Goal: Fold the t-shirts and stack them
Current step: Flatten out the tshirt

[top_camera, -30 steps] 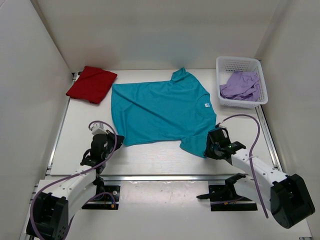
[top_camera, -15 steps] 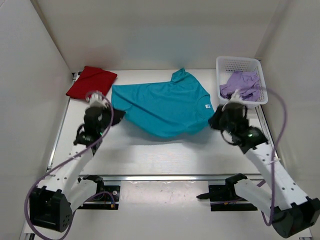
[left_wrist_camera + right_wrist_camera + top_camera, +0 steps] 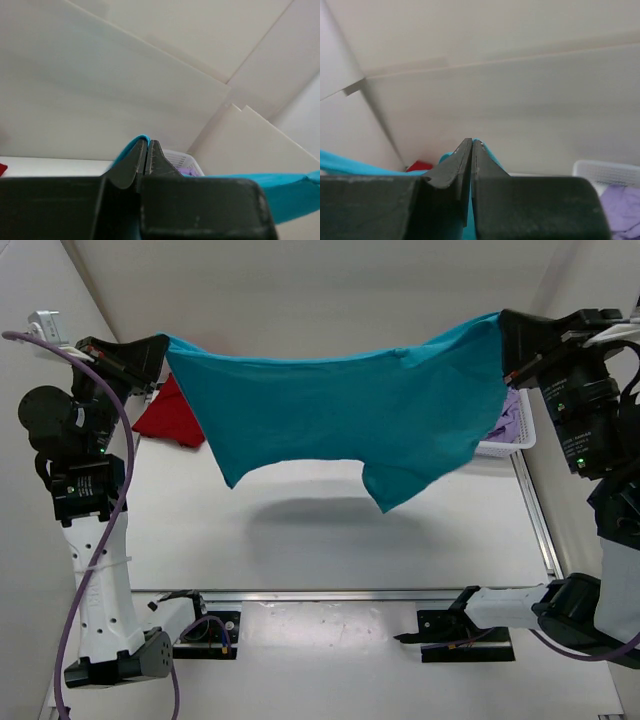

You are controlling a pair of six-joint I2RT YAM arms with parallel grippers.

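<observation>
The teal blue t-shirt (image 3: 340, 415) hangs stretched in the air between both arms, high above the table. My left gripper (image 3: 160, 348) is shut on its left corner, and teal cloth (image 3: 131, 145) shows pinched at the fingertips. My right gripper (image 3: 502, 335) is shut on its right corner, with teal cloth (image 3: 487, 150) at its tips. The deep red t-shirt (image 3: 168, 418) lies folded at the back left, partly hidden behind the hanging shirt. The lilac t-shirt (image 3: 508, 420) sits crumpled in the basket, mostly hidden.
A white mesh basket (image 3: 503, 447) stands at the back right, partly behind the teal shirt and the right arm. White walls close in the table on the left, back and right. The hanging shirt casts a shadow (image 3: 300, 512) on the table.
Both arms have risen from the table and spread apart, lifting the teal t-shirt off the surface until it hangs stretched between them. The right gripper closed on its corner.
</observation>
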